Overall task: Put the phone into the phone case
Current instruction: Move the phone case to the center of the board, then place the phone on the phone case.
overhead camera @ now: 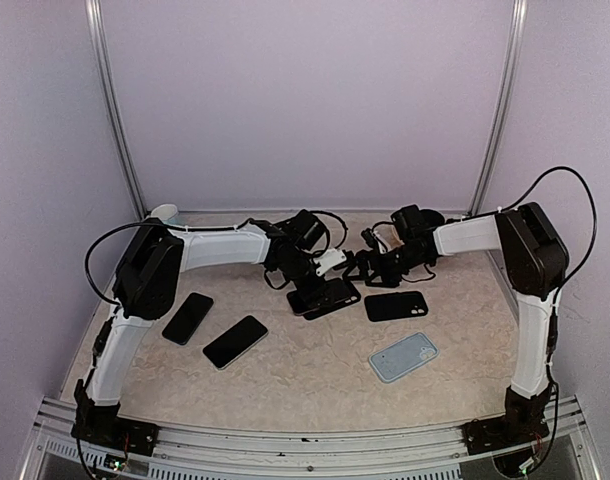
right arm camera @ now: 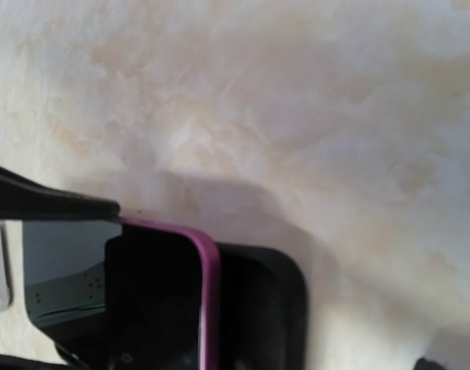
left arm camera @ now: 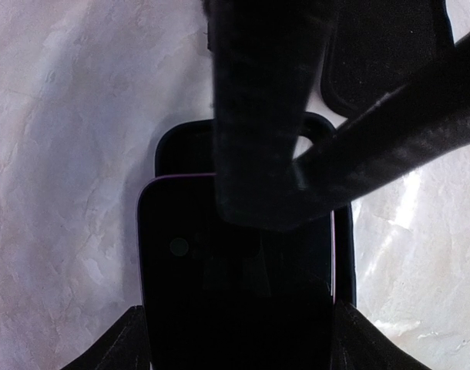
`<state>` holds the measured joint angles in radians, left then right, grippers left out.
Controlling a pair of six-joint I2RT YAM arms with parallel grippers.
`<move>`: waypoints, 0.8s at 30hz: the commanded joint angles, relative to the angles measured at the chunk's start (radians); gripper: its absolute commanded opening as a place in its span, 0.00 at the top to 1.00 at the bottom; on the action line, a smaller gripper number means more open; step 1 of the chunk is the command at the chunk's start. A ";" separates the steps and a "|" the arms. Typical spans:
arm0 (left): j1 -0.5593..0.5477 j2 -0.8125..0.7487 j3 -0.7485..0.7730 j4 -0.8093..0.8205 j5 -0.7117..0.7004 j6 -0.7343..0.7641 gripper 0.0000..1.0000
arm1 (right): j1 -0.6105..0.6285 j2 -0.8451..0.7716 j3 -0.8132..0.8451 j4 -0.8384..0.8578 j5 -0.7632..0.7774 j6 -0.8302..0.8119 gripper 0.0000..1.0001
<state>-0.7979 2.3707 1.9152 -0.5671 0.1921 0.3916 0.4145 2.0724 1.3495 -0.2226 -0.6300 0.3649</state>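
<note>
Gripping phone (left arm camera: pixel 235 293) by both sides: left gripper (left arm camera: pixel 239 327), phone partly over case (left arm camera: pixel 177 150); right gripper (overhead camera: pixel 368 268) spread wide, holding nothing, one finger (right arm camera: pixel 50 206) hovering above phone.

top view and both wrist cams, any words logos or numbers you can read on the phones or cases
None can be read in any view.
phone: dark screen, purple edge, no text showing.
black case under it: plain.
spare phones: blank dark faces.
second black case and light blue case: any marks too small to tell.
</note>
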 commanded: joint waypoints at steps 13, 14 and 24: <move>-0.009 -0.074 -0.070 0.130 -0.018 -0.066 0.01 | 0.014 0.031 0.042 -0.002 -0.020 -0.003 0.00; -0.006 -0.092 -0.074 0.131 -0.017 -0.077 0.01 | 0.015 0.031 0.044 -0.003 -0.019 -0.004 0.00; 0.002 -0.322 -0.262 0.152 -0.111 -0.388 0.01 | 0.017 0.031 0.050 -0.021 -0.002 -0.031 0.00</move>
<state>-0.7975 2.1796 1.7367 -0.4587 0.1394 0.2035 0.4232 2.0834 1.3777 -0.2298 -0.6319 0.3576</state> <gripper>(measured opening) 0.989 0.996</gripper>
